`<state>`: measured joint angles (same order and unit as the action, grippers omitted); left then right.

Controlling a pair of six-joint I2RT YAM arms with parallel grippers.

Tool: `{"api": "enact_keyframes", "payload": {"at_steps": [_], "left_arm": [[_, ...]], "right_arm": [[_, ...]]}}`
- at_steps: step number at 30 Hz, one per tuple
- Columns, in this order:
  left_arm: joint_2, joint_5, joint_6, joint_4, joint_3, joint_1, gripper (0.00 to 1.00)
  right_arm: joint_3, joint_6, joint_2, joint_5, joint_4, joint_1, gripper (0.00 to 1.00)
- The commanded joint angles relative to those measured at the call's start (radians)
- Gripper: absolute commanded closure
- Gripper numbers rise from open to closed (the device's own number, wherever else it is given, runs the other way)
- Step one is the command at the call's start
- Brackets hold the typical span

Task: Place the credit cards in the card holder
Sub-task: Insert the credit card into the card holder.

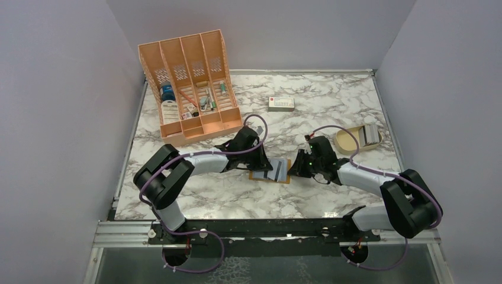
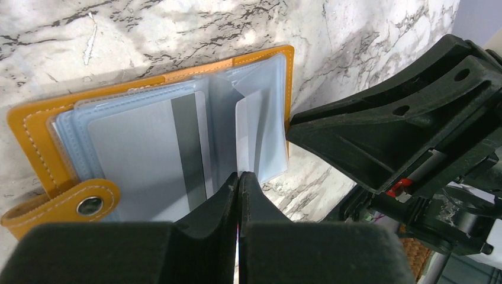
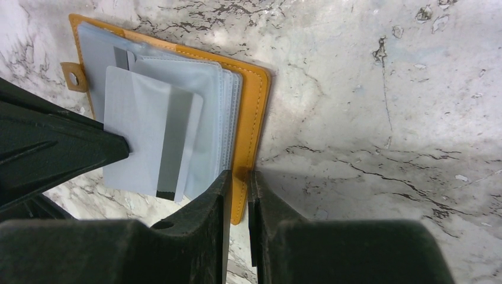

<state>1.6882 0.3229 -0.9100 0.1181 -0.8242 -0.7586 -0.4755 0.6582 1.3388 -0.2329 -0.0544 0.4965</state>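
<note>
Left wrist view: left gripper [image 2: 238,177] pinched shut on a credit card [image 2: 247,136] by its near edge. The card's long axis runs up-frame into the open card holder [image 2: 26,142], dead ahead. At frame right the right gripper [image 3: 240,177], nearly closed, clamps the holder's orange border.

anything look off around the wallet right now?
One credit card lies tilted and overhangs the edge of the open card holder instead of sitting in a sleeve. The left claw appears to pinch its edge. Otherwise nothing stands out.
</note>
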Motion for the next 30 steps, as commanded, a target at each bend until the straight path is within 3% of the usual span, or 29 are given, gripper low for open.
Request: {"api": "enact_keyframes", "payload": {"at_steps": [1, 19, 30], "left_arm": [[-0.011, -0.065, 0.012, -0.025, 0.005, 0.008, 1.0], [-0.014, -0.11, -0.046, 0.047, 0.073, 0.047, 0.99], [0.007, -0.036, -0.055, 0.145, 0.097, 0.059, 0.94]], "right_arm": [[0.033, 0.007, -0.004, -0.022, 0.029, 0.005, 0.83], [0.048, 0.018, 0.009, -0.043, 0.055, 0.005, 0.84], [0.042, 0.02, 0.008, -0.048, 0.054, 0.005, 0.84]]}}
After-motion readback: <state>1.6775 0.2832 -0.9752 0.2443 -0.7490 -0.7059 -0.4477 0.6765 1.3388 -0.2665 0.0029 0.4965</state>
